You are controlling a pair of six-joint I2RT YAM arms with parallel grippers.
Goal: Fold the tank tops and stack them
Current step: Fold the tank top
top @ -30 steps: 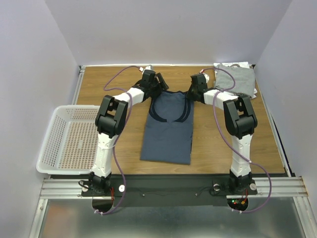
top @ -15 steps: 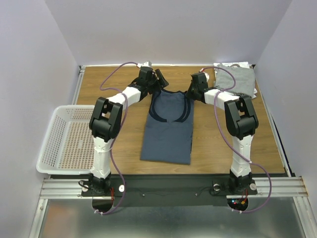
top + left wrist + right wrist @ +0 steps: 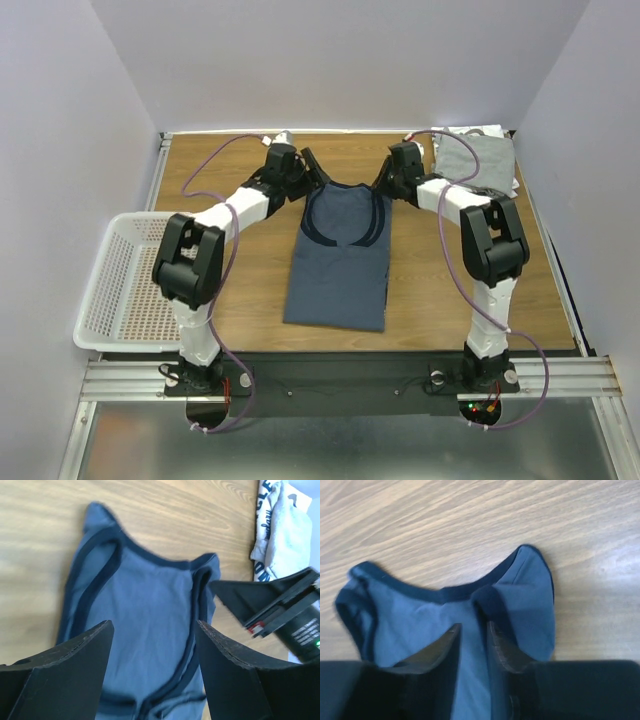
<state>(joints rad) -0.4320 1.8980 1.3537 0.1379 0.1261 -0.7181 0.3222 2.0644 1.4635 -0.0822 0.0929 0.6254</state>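
From above, the slate-blue tank top with navy trim lies flat in the middle of the brown wooden bench, straps toward the far edge and hem toward the arm bases. The left tool hangs over the left strap and the right tool over the right strap. A folded pile of light grey and white tank tops sits in the far right corner, well apart from the blue one. A white plastic mesh basket rests at the left edge.

In the left wrist view, the left tool is spread wide above the shirt's upper half and touches no cloth. The neckline and both straps show between its fingers. The right tool shows at the far strap, with the pile beyond it.

In the right wrist view, the right tool's fingers are nearly pressed together, with a thin slit over the navy trim of the strap. I cannot tell whether they pinch the cloth or only hover at it.

The main risk is an uneven grab. If one strap lifts while the other side is loose, the shirt would skew and the fold would come out crooked. A shallow pinch on the thin trim could slip, or a deep one could catch both layers and drag the body into wrinkles.
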